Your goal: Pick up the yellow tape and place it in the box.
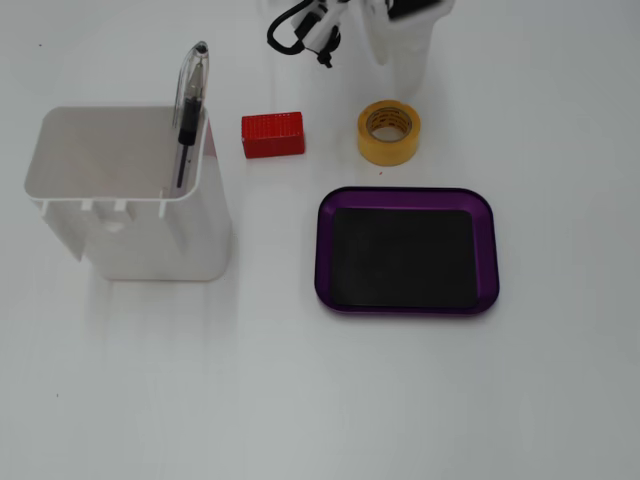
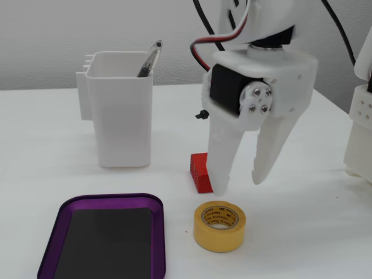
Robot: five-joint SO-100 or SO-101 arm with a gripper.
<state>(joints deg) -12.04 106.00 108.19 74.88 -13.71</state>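
Note:
The yellow tape (image 1: 389,132) (image 2: 220,225) lies flat on the white table, ring up, its tan printed core showing. The box, a shallow purple tray with a black inside (image 1: 322,250) (image 2: 110,199), sits right beside the tape and holds nothing. My gripper (image 2: 239,183) is open and empty, with its white fingers pointing down. It hangs a little above and just behind the tape, not touching it. In the fixed view from above, the gripper (image 1: 403,85) comes in from the top edge, just beyond the tape.
A red ribbed block (image 1: 272,134) (image 2: 199,171) lies close beside the tape, next to one finger. A tall white container (image 1: 130,195) (image 2: 122,116) holding a pen (image 1: 190,100) (image 2: 149,58) stands beyond the block. A white arm base (image 2: 360,133) is at the right edge.

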